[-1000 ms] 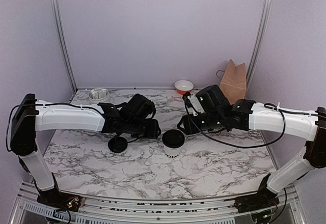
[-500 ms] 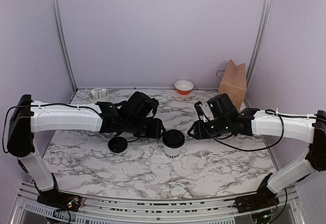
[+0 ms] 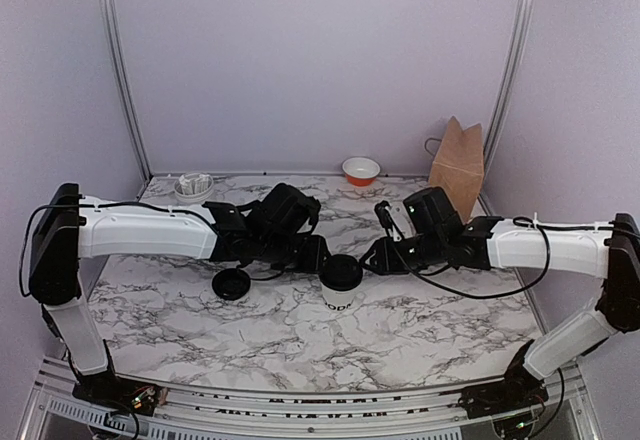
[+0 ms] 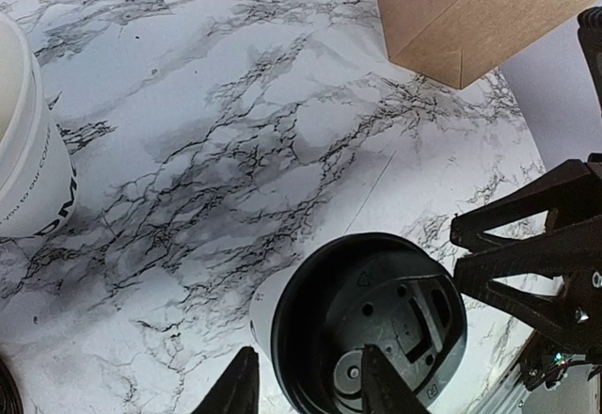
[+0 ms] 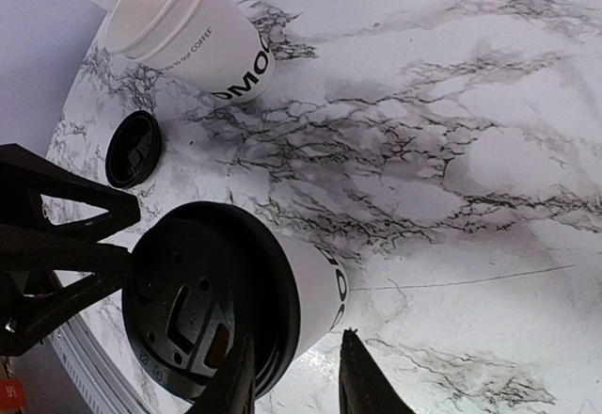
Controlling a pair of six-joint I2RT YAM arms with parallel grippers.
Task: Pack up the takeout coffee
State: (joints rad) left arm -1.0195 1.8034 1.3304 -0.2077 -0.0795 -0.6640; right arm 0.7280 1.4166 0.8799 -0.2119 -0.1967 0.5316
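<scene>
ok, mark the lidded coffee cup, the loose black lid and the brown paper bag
lidded coffee cup (image 3: 341, 273), top external view, on its black lid
loose black lid (image 3: 231, 283), top external view, its centre
brown paper bag (image 3: 458, 165), top external view, middle of front face

The cup (image 3: 341, 293) is a small white paper cup with dark lettering low on its side. It stands upright near the middle of the marble table (image 3: 420, 330). A round black plastic lid (image 3: 341, 271) sits level on the cup mouth and covers it fully. The lid top is recessed inside a raised rim, with small moulded details in the recess.
</scene>
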